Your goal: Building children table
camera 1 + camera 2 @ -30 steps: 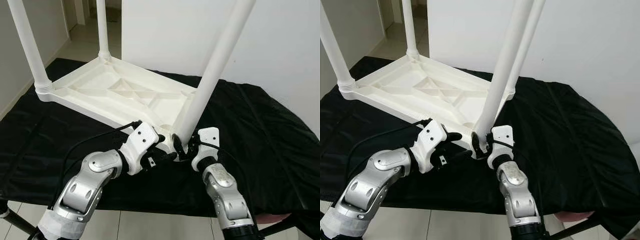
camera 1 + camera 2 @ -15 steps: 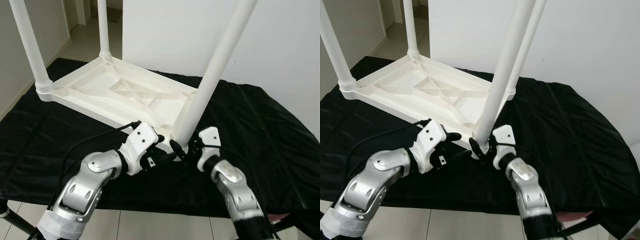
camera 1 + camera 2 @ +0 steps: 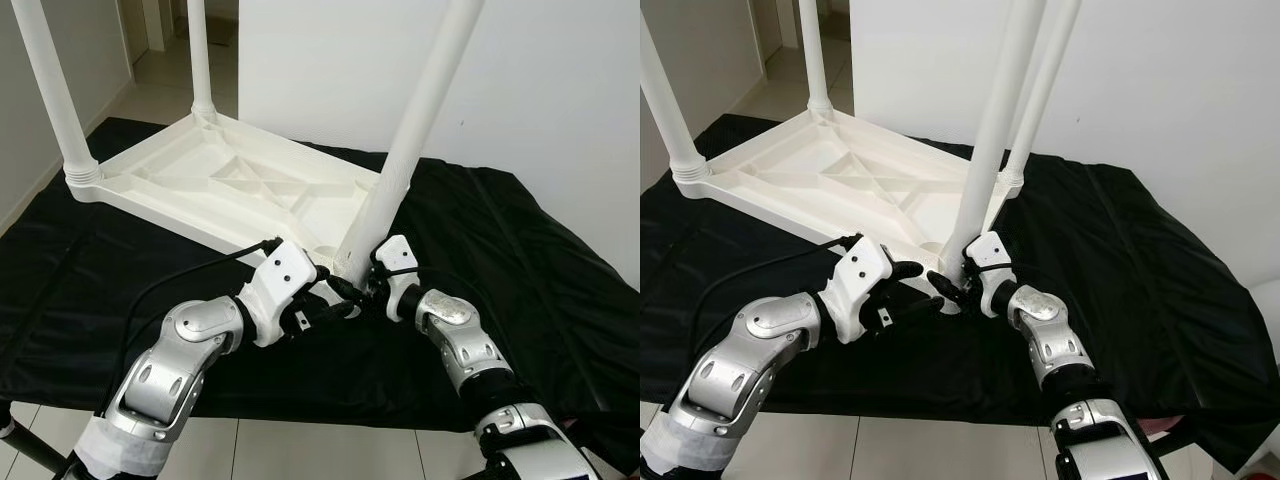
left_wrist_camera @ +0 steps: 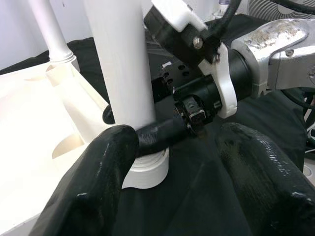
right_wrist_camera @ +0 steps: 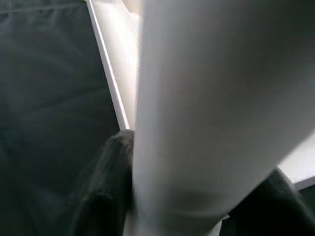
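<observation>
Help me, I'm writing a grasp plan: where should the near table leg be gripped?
Grip the near table leg low, just above its socket collar, from the robot's side. The round shaft fits between two fingers there, as the right gripper clamps it now; higher, the tilted leg gives more leverage against the joint.

Home interior; tiled floor (image 3: 160,95), white walls (image 3: 560,90), doorway beyond.

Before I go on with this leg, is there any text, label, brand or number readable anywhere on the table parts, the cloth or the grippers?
None: no text reads on the white upturned table, the near leg, the black cloth, the left gripper or the right gripper.
</observation>
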Available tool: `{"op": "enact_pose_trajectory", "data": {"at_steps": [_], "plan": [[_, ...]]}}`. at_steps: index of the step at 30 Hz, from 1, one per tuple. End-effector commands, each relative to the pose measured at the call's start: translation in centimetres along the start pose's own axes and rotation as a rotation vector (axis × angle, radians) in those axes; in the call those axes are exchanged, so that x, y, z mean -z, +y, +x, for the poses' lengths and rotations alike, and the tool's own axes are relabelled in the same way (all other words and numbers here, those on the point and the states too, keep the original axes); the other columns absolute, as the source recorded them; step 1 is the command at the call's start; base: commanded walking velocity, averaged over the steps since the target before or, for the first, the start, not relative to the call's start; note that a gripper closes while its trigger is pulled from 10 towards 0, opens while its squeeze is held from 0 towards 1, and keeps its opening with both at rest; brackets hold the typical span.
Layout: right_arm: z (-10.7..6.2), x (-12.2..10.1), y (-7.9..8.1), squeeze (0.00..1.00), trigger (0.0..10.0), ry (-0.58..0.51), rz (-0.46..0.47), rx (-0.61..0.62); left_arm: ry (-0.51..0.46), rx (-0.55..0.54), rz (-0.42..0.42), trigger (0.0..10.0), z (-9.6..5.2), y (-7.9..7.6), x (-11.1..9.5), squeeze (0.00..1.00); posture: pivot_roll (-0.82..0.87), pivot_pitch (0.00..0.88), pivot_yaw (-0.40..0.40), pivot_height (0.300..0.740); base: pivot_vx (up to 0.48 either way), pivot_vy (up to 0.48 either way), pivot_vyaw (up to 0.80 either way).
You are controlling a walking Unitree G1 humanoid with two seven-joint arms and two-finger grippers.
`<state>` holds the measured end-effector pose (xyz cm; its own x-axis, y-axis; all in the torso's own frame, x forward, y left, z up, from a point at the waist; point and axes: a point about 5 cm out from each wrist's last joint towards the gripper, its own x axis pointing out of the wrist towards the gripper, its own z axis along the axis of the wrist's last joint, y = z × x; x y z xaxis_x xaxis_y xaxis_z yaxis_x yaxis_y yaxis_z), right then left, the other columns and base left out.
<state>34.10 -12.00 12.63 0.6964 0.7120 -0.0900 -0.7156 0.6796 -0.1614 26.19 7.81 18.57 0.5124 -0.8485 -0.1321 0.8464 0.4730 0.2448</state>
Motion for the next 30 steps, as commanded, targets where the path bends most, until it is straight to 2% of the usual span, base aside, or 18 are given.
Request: {"op": "enact_pose_trajectory", "data": {"at_steps": [1, 6, 11, 14, 15, 16, 18, 19, 20, 23, 25, 28, 30], "plan": [[0.2, 0.2, 0.1, 0.0, 0.0, 0.024, -0.018, -0.033, -0.001, -0.061, 0.012, 10.0, -0.1, 0.1, -0.2, 0.0, 0.07, 0.0, -0.141, 0.74, 0.0, 0.0, 0.0], [-0.2, 0.7, 0.2, 0.0, 0.0, -0.009, 0.04, -0.032, 0.001, -0.066, 0.005, 10.0, -0.2, 0.1, -0.1, 0.0, 0.06, 0.0, -0.138, 0.74, 0.0, 0.0, 0.0], [-0.3, 0.8, 0.4, 0.0, 0.0, -0.02, 0.056, -0.023, 0.002, -0.065, 0.005, 10.0, -0.2, 0.1, -0.1, 0.0, 0.06, 0.0, -0.138, 0.74, 0.0, 0.0, 0.0], [-0.4, 0.8, 0.6, 0.0, 0.0, -0.044, 0.069, 0.031, 0.002, -0.065, 0.005, 10.0, -0.1, 0.1, -0.1, 0.0, 0.05, 0.0, -0.142, 0.74, 0.0, 0.0, 0.0], [-0.5, 0.8, 0.6, 0.0, 4.2, -0.052, 0.077, 0.077, 0.001, -0.066, 0.004, 10.0, 0.0, 0.2, -0.1, 0.0, 0.05, 0.0, -0.143, 0.74, 0.0, 0.0, 0.0], [-0.7, 0.8, 0.6, 0.0, 10.0, -0.051, 0.077, 0.143, -0.001, -0.067, 0.003, 10.0, 0.1, 0.2, -0.1, 0.0, 0.04, 0.0, -0.143, 0.74, 0.0, 0.0, 0.0], [-0.7, 0.8, 0.6, 0.0, 10.0, -0.048, 0.075, 0.186, -0.002, -0.068, 0.002, 10.0, 0.1, 0.2, -0.1, 0.0, 0.04, 0.0, -0.143, 0.74, 0.0, 0.0, 0.0], [-0.9, 1.0, 0.5, 0.0, 10.0, -0.035, 0.081, 0.247, -0.002, -0.068, 0.001, 10.0, 0.1, 0.2, -0.1, 0.0, 0.04, 0.0, -0.14, 0.74, 0.0, 0.0, 0.0], [-0.9, 1.0, 0.5, 0.0, 10.0, -0.035, 0.081, 0.247, -0.002, -0.068, 0.001, 10.0, 0.1, 0.2, -0.1, 0.0, 0.04, 0.0, -0.14, 0.74, 0.0, 0.0, 0.0], [-1.4, 1.1, 0.7, 0.0, 10.0, -0.034, 0.122, 0.404, -0.002, -0.063, -0.004, 10.0, 0.2, 0.0, 0.0, 0.0, 0.03, 0.0, -0.132, 0.74, 0.0, 0.0, 0.0], [-1.6, 1.1, 0.9, 0.0, 10.0, -0.039, 0.119, 0.445, -0.001, -0.062, -0.005, 10.0, 0.2, 0.0, 0.1, 0.0, 0.03, 0.0, -0.127, 0.74, 0.0, 0.0, 0.0], [-2.5, 1.8, 1.3, 0.0, 10.0, -0.012, 0.182, 0.672, -0.001, -0.056, -0.008, 10.0, 0.3, -0.1, 0.2, 0.0, 0.02, 0.0, -0.122, 0.74, 0.0, 0.0, 0.0], [-2.7, 1.9, 1.4, 0.0, 10.0, -0.001, 0.191, 0.72, -0.001, -0.055, -0.008, 10.0, 0.4, -0.1, 0.3, 0.0, 0.02, 0.0, -0.122, 0.74, 0.0, 0.0, 0.0]]}}
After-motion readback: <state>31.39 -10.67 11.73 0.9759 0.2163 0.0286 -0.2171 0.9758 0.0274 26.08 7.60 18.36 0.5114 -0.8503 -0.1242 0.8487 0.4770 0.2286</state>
